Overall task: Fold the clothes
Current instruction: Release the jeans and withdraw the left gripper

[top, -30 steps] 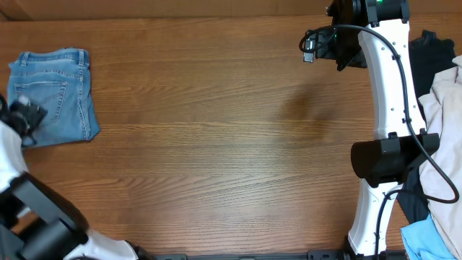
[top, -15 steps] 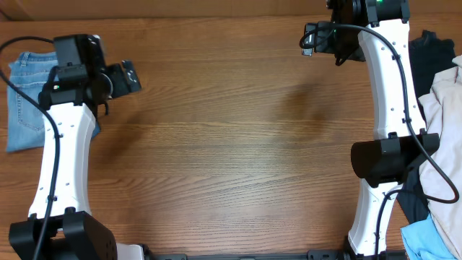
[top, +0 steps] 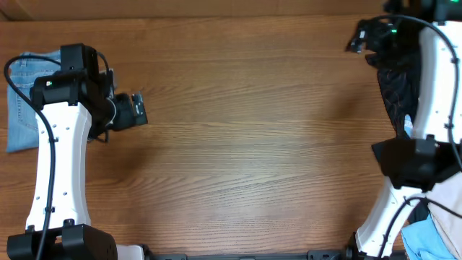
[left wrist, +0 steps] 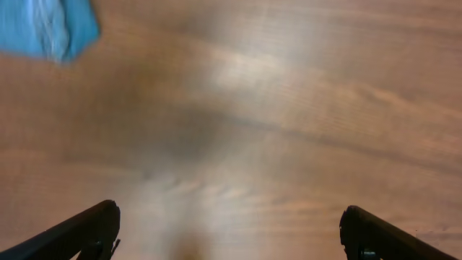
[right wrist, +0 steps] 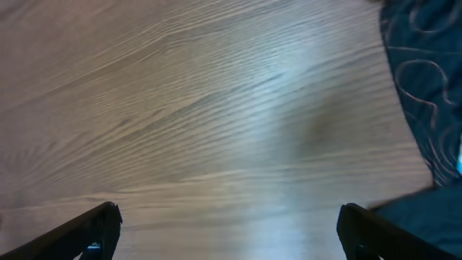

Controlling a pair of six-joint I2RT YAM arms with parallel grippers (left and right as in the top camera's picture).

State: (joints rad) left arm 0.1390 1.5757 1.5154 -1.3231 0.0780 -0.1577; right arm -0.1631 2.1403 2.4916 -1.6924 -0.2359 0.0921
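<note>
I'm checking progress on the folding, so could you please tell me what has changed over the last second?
The left gripper came off the jeans and swung right, out over the table, jaws open. The right gripper, also open, moved right toward the dark patterned garment. The jeans stayed folded at the left edge.

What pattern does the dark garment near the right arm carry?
The dark garment carries pale looping swirls on navy, clearest in the right wrist view.
</note>
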